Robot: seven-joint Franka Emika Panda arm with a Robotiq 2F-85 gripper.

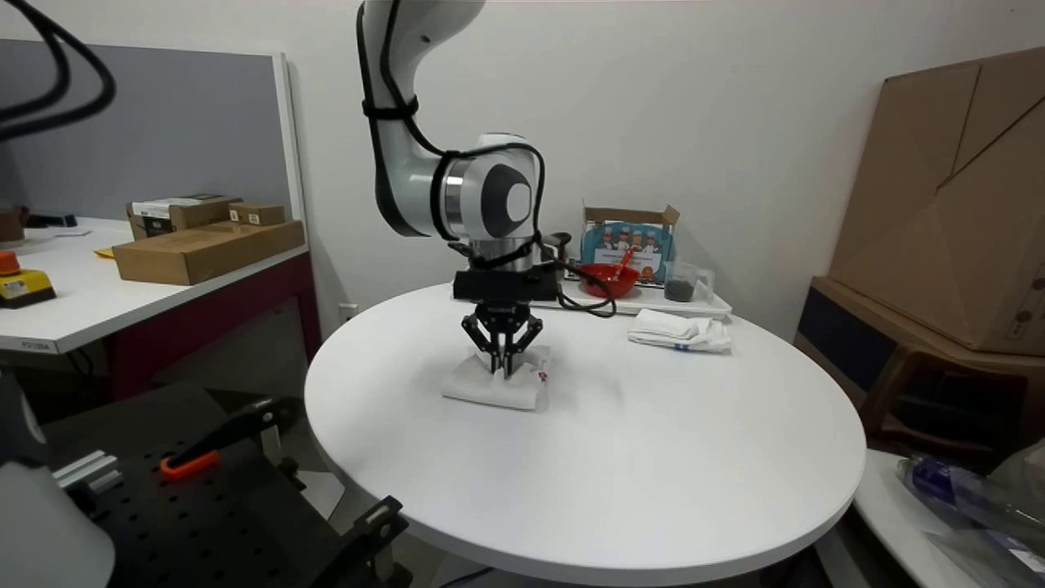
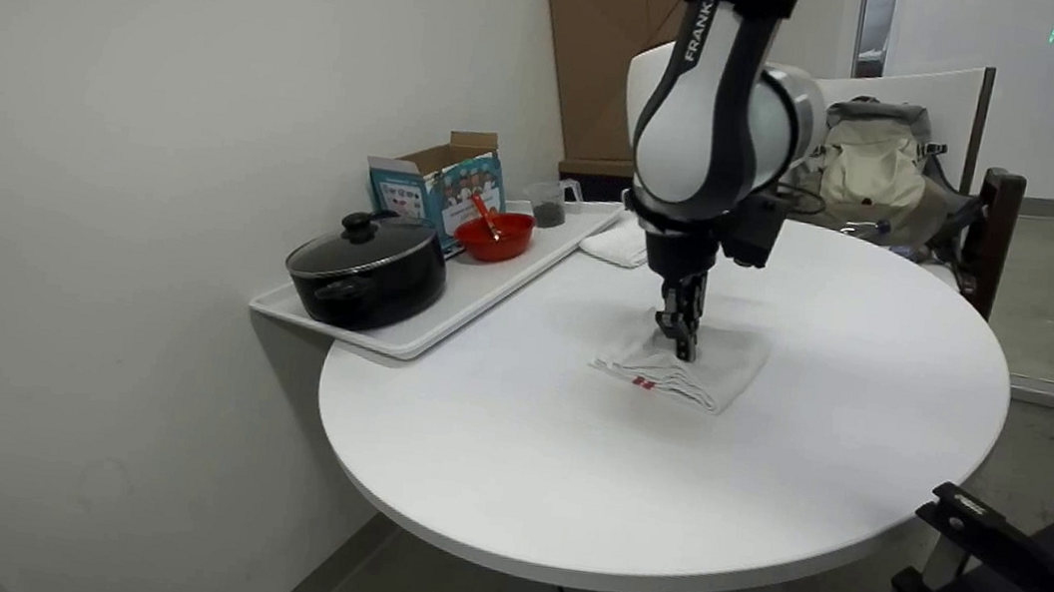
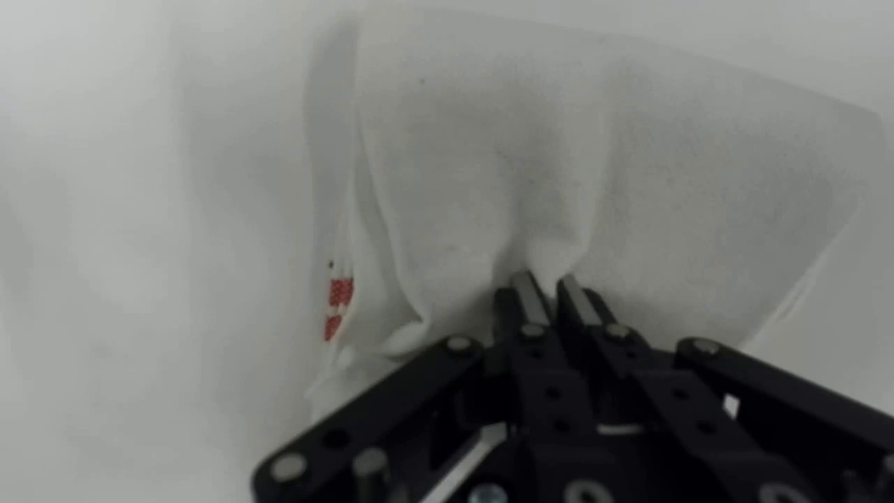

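The gripper (image 3: pixel 548 286) points straight down with its jaws nearly pressed together, pinching a small fold of the white cloth (image 3: pixel 447 175), which puckers up between them; a hold from above probably suits a cloth lying this flat, where only a raised ridge offers something to nip. Reading the round tabletop (image 1: pixel 653 474) as a clock face in an exterior view, I place that cloth near ten o'clock on the smooth white surface, with red marks (image 1: pixel 542 376) along its three o'clock side. Another folded cloth (image 1: pixel 678 328) lies well apart from it, toward one o'clock. Just beyond, between twelve and one, a white tray (image 2: pixel 467 294) by the wall (image 1: pixel 735 122) seems to keep kitchen things gathered: a lidded black pot (image 2: pixel 378 283), a red bowl (image 2: pixel 494 240), an open box (image 2: pixel 471 191) and a clear jug (image 2: pixel 550 210). Across the room, a side desk (image 1: pixel 82 314) with cardboard boxes (image 1: pixel 208 251) stands toward ten o'clock, a big carton (image 1: pixel 947 220) toward two.
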